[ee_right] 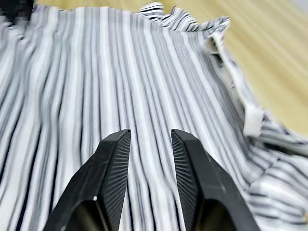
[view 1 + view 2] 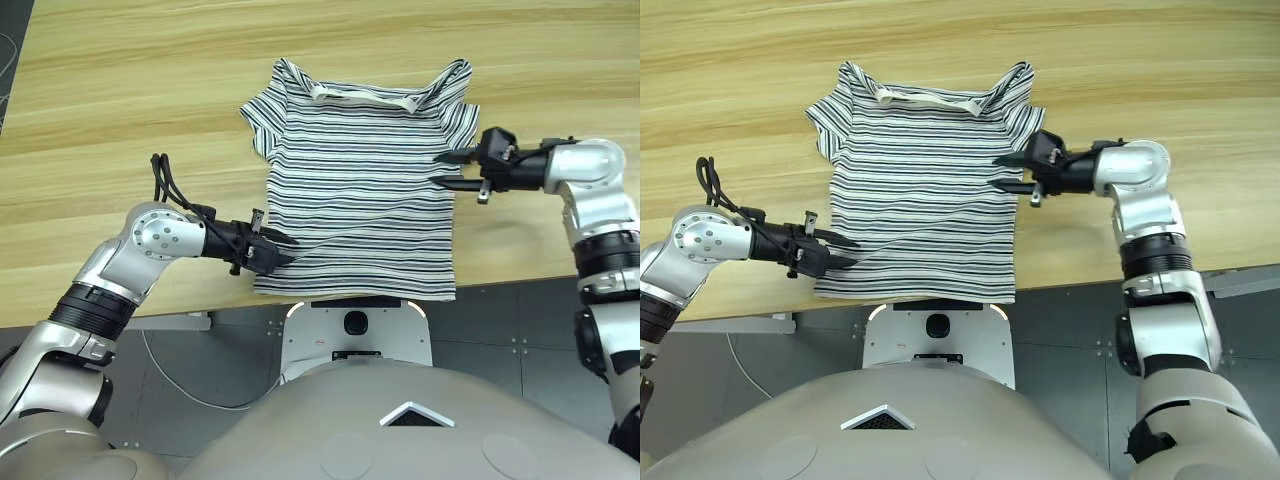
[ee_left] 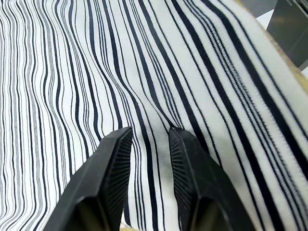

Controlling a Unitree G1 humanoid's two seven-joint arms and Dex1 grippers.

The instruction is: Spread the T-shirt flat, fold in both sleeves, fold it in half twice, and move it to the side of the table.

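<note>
A black-and-white striped T-shirt lies front-up on the wooden table, with its collar at the far side and its hem at the table's near edge. Both short sleeves stick out, slightly rumpled. My left gripper is at the shirt's near left corner, fingers open and low over the cloth, where a crease runs toward the gap. My right gripper is open at the shirt's right edge, just below the right sleeve, and it hovers over the stripes.
Bare wood stretches to the left, to the right and beyond the shirt. The hem slightly overhangs the table's front edge, with my white front panel below it.
</note>
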